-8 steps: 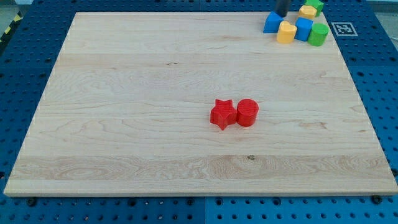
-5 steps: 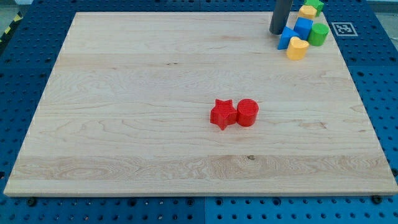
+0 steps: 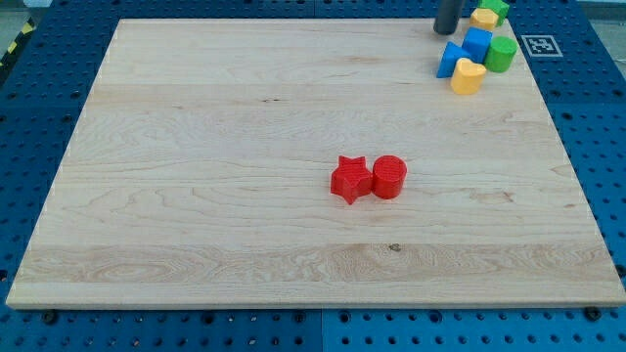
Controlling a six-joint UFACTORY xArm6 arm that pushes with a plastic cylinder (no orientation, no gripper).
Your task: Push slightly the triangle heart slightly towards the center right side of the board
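Touching no block, my tip (image 3: pixel 447 30) sits at the frame's upper right, just above the blue triangle (image 3: pixel 450 61); yellow heart (image 3: pixel 469 75) rests beside it, touching.

Bright, even overhead light, soft faint shadows (barely any under the blocks), no glare, sharp focus throughout, slight perspective skew.
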